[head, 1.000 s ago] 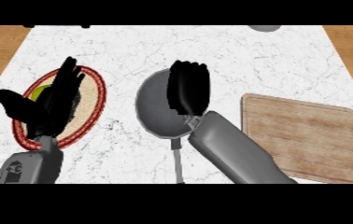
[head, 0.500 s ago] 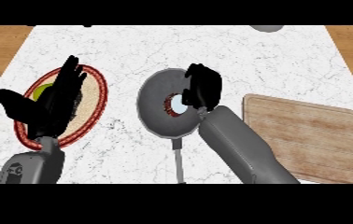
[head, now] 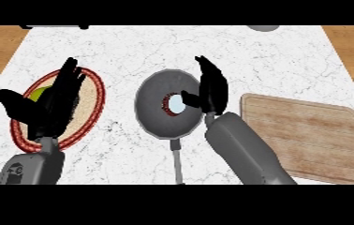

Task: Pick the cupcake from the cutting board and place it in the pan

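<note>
Now the right hand is hovering with fingers released beside the cupcake sitting in the pan, so withdrawing seems the next move.

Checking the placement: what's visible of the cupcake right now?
The cupcake sits in the grey pan, near its middle, seen from straight above: a pale blue-white round top with the dark red wrapper side showing on its left. It looks tipped over to the right. The right hand is beside it on its right, fingers straight, thumb reaching toward it; whether the thumb touches it cannot be told. Its other sides are hidden.
</note>
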